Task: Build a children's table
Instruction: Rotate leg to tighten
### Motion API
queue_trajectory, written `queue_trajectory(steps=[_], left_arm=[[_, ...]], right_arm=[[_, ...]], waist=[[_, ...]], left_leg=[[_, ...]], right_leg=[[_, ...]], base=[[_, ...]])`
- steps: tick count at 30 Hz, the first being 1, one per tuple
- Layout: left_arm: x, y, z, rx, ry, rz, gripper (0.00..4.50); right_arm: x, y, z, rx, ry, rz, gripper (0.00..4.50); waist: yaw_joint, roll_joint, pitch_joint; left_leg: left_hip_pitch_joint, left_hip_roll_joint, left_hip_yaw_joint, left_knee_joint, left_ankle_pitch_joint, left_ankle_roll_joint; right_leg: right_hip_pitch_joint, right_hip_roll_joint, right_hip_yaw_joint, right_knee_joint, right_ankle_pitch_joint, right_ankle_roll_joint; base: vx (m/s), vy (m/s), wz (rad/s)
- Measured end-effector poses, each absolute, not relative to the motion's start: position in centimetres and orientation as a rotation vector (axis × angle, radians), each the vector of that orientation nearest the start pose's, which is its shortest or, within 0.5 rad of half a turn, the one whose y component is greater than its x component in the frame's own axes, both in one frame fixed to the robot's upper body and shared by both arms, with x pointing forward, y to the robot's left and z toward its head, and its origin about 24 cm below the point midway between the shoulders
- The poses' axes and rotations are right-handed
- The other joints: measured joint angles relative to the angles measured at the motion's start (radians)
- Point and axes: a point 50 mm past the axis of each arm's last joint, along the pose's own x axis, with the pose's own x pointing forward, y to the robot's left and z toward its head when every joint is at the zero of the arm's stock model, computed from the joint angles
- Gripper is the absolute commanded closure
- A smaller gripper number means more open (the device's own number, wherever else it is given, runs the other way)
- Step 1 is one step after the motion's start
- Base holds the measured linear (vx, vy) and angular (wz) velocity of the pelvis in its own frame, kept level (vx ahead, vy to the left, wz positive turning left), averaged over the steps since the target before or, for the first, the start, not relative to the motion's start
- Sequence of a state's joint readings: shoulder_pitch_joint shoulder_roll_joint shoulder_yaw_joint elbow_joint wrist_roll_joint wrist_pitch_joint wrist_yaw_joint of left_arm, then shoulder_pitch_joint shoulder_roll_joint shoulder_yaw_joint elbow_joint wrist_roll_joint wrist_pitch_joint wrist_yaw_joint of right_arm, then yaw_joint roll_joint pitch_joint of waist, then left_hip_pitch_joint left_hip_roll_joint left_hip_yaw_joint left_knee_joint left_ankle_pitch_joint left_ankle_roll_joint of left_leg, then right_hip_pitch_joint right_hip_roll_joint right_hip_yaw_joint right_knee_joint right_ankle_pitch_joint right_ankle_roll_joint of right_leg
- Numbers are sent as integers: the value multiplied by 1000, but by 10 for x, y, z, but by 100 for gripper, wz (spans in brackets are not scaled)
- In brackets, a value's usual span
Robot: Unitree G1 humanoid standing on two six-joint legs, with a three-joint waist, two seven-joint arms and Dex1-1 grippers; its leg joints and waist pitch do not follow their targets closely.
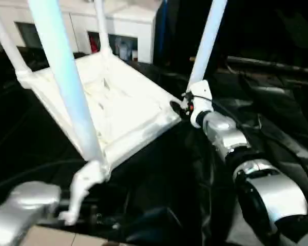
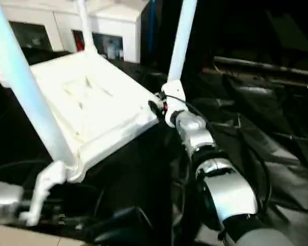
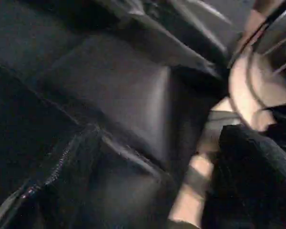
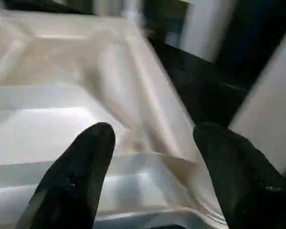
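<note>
Fingers (image 4: 90, 157) of right gripper (image 4: 155, 143) straddle upturned children's table (image 1: 118, 102) corner edge.

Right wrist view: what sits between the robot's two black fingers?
A corner of the small white plastic children's table, turned upside down with its ribbed underside showing, sits between the right gripper's fingers, as the right wrist view shows.

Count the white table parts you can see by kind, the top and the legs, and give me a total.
Table top: 1
Table legs: 4
Total: 5
</note>
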State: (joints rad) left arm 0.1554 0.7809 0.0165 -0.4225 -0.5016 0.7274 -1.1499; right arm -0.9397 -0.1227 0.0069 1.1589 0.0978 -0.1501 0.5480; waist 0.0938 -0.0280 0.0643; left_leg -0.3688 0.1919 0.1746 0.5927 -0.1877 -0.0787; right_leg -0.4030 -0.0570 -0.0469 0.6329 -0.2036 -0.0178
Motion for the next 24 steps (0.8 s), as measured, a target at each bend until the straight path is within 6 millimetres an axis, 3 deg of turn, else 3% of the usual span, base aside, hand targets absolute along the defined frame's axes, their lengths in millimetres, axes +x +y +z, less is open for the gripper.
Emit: queue_trajectory(steps=[4,8,11,18,24], left_arm=[[174,227,91,-18,654,-1150,2],[184,258,112,7,591,-1029,2],[193,267,128,15,525,-1004,2],[211,272,141,39,417,-995,2],[232,259,137,56,334,-998,2]], right_arm=[[376,-103,89,-47,84,849,134],[353,-127,61,-119,190,951,134],[343,-137,42,-151,264,930,134],[337,-136,41,-163,242,889,134],[329,-106,34,-137,228,951,134]], waist=[[0,-2,-1],[20,-7,-3],[20,-6,-3],[19,-2,-2],[20,-2,-2]], left_leg=[[0,0,0,0,0,0],[0,0,0,1,1,2],[1,0,0,2,2,3],[4,1,-1,2,2,3],[3,0,-1,2,2,2]], right_leg=[[0,0,0,-1,0,0],[2,0,0,-1,0,0],[2,0,1,-1,1,-1],[3,1,0,1,3,-2],[2,1,0,1,3,-2]], base=[[0,0,0],[0,0,0],[0,0,0],[0,0,0],[0,0,0]])
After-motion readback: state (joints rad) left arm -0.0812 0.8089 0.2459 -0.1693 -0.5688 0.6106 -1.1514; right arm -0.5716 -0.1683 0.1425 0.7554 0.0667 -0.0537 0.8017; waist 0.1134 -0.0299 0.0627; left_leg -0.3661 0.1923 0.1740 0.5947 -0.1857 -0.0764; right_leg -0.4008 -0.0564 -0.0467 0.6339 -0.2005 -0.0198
